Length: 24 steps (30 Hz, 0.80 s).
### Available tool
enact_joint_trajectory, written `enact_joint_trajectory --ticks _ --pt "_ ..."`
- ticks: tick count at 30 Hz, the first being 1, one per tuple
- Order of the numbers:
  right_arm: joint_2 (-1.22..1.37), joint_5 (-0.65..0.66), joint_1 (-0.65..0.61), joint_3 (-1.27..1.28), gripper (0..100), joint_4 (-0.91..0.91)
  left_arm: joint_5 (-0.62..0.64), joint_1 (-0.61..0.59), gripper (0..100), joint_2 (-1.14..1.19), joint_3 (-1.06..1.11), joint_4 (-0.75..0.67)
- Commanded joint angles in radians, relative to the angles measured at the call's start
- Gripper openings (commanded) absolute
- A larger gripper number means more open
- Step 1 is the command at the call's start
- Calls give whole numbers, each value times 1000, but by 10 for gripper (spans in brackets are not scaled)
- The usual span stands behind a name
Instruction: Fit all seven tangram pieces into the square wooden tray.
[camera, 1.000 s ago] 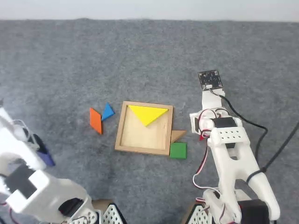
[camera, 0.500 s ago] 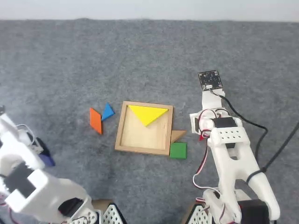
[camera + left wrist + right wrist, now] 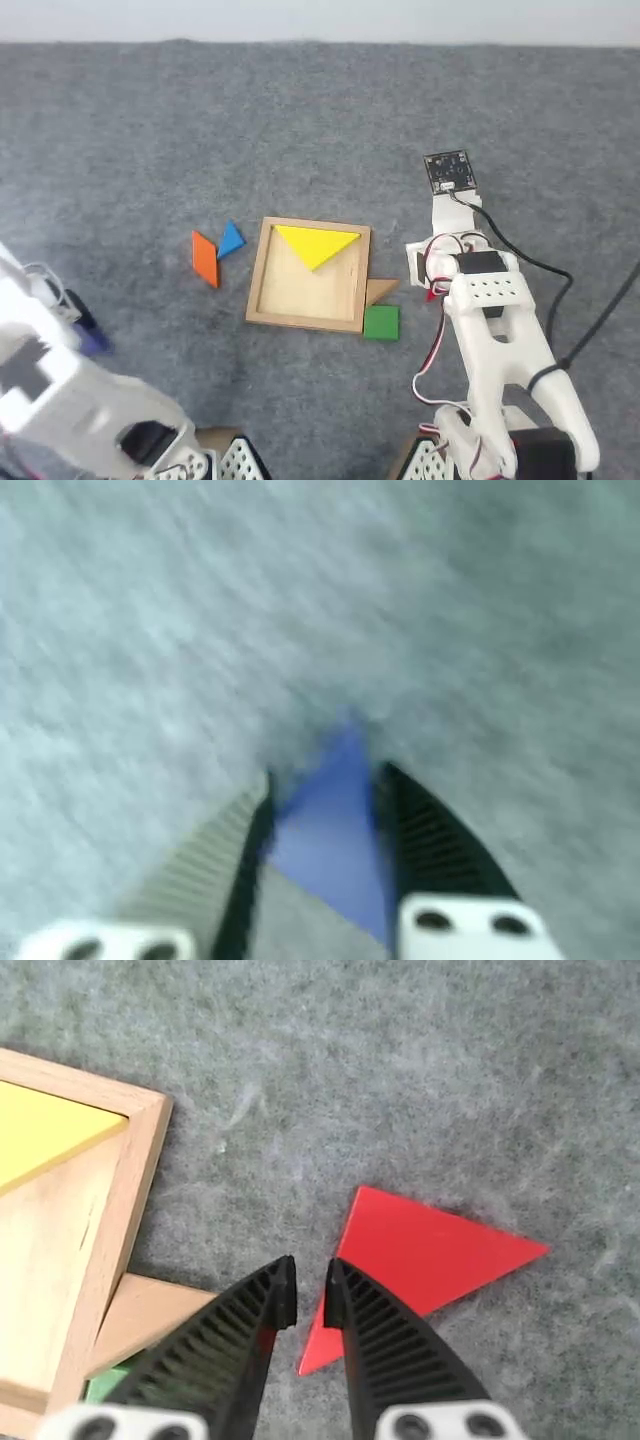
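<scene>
At the near left edge of the grey mat (image 3: pixel 300 130), a violet triangle (image 3: pixel 330 820) lies between the jaws of the left gripper (image 3: pixel 325 775). The right gripper (image 3: pixel 308 1280) is held over a corner of the red triangle (image 3: pixel 420 1250), its jaws all but pressed together with nothing between them. A green square (image 3: pixel 381 323) and a tan triangle (image 3: pixel 380 290) are seen touching the tray (image 3: pixel 258 285) at its near right corner. One yellow triangle (image 3: pixel 316 244) is laid in the tray against its far side. Left of the tray, an orange parallelogram (image 3: pixel 205 259) and a blue triangle (image 3: pixel 231 240) are found close together.
</scene>
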Motion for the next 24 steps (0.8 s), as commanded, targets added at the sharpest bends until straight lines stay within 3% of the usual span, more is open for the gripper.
enact_joint_trajectory --ticks 1,4,10,15,18,24 --pt "-56 9 -1 -14 62 8 -23 -23 160 117 -64 21" --pt "-56 9 -1 -14 62 8 -100 -15 160 130 -82 71" --pt "-56 9 -1 -14 62 8 -120 -23 163 126 -62 138" --pt "-56 9 1 -14 62 8 -120 -41 268 49 -65 198" --pt "-56 9 1 -14 62 8 -114 -58 282 -69 -59 245" --pt "-58 9 2 -14 63 8 -103 -72 283 -242 54 160"
